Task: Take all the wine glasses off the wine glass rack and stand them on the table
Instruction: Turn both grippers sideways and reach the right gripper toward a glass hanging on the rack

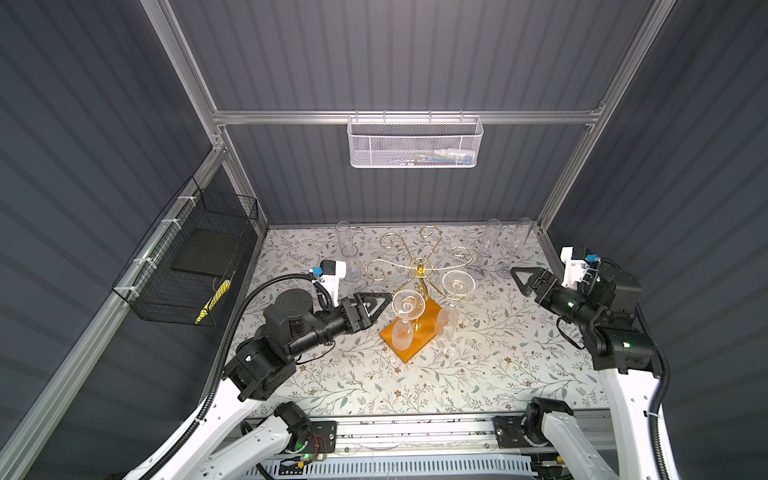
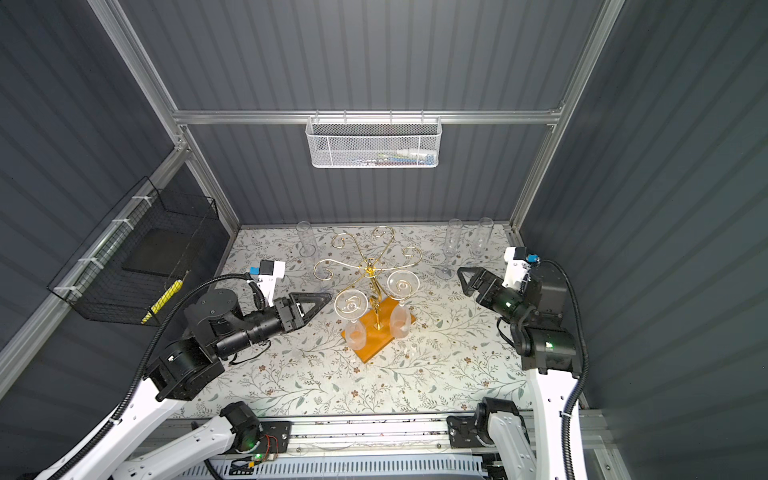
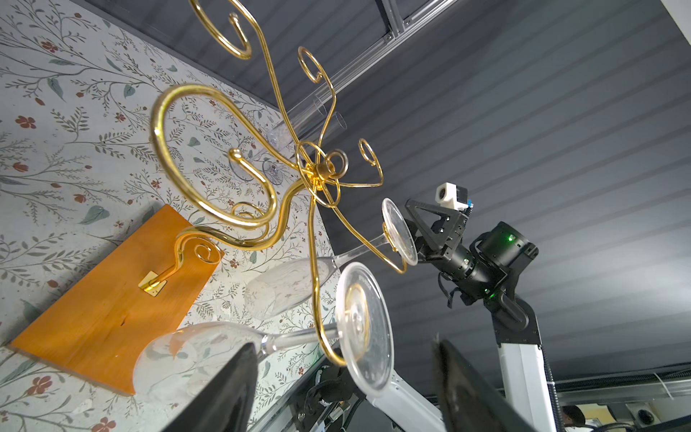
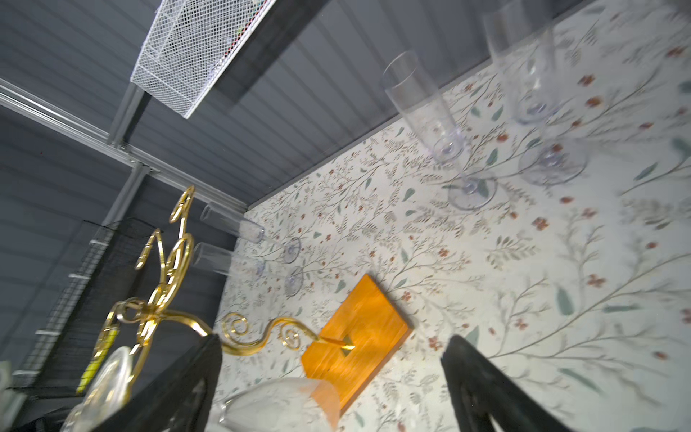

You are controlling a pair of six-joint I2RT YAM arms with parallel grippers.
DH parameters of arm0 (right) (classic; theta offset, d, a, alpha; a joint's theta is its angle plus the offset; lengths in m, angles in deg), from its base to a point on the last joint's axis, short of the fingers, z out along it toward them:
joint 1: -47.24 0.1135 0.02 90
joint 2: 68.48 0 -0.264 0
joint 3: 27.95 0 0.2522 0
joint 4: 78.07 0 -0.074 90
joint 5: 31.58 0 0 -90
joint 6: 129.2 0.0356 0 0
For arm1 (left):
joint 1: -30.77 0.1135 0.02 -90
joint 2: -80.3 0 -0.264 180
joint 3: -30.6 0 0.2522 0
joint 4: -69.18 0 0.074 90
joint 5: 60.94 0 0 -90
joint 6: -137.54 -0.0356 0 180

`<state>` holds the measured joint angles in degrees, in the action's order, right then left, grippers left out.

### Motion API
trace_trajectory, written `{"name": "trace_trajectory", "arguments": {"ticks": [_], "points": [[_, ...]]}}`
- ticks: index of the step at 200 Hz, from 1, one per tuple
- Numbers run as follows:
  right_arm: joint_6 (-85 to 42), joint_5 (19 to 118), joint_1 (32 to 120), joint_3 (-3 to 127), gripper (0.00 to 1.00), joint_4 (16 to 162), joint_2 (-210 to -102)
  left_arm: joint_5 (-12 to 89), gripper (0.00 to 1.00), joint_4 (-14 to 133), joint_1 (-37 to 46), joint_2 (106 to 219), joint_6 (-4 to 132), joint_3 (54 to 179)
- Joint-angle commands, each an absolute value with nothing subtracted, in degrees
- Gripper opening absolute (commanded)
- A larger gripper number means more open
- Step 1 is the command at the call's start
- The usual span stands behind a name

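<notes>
The wine glass rack (image 1: 420,266) (image 2: 370,266) is a gold wire stand with curled arms on an orange wooden base (image 1: 409,351). Two wine glasses hang upside down from its near arms, the left one (image 1: 408,305) (image 2: 351,305) and the right one (image 1: 458,284). My left gripper (image 1: 384,298) (image 2: 326,297) is open just left of the left glass. In the left wrist view that glass's stem (image 3: 299,336) shows between the spread fingers (image 3: 232,389), just past their tips and untouched. My right gripper (image 1: 514,273) (image 4: 332,338) is open and empty, well to the right of the rack.
Several clear flutes stand along the back of the floral table, at back left (image 1: 347,241) and back right (image 1: 490,241). A white mesh basket (image 1: 415,141) hangs on the back rail. A black wire basket (image 1: 195,257) hangs on the left wall.
</notes>
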<state>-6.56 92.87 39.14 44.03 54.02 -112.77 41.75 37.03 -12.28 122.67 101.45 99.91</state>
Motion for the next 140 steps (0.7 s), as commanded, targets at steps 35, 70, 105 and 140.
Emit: {"name": "trace_trajectory", "arguments": {"ticks": [35, 70, 105, 140], "points": [[8.3, 109.9, 41.1, 46.3, 0.66, 56.5, -111.5, 28.9, 0.75, 36.7, -12.1, 114.5, 102.9, 95.2], [13.2, 109.8, 46.8, 45.4, 0.54, 60.3, -111.0, 24.7, 0.76, 33.9, -12.1, 113.1, 100.8, 95.7], [14.2, 105.7, 55.4, 45.1, 0.5, 62.2, -112.8, 23.8, 0.76, 33.1, -12.1, 113.9, 98.2, 97.0], [15.4, 103.8, 58.5, 45.0, 0.45, 64.1, -114.2, 23.5, 0.76, 32.8, -12.1, 114.0, 97.5, 97.0]]}}
